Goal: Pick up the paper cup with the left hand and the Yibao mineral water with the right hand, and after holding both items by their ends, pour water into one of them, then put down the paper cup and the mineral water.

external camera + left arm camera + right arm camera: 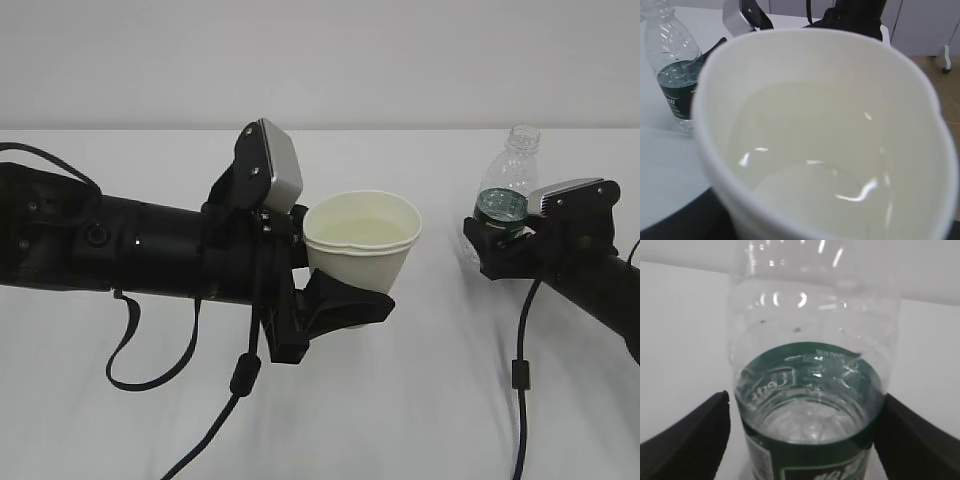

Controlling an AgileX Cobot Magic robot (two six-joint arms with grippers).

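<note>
Paper cup (362,250), upright and holding clear water (805,185), sits clamped between the black fingers of the left hand (325,290), raised above the white table (420,400) near the middle of the scene. Well apart to the right, the Yibao mineral water (505,195) stands upright between the widely spread fingers of the right hand (500,245); whether those fingers touch the bottle cannot be told.
</note>
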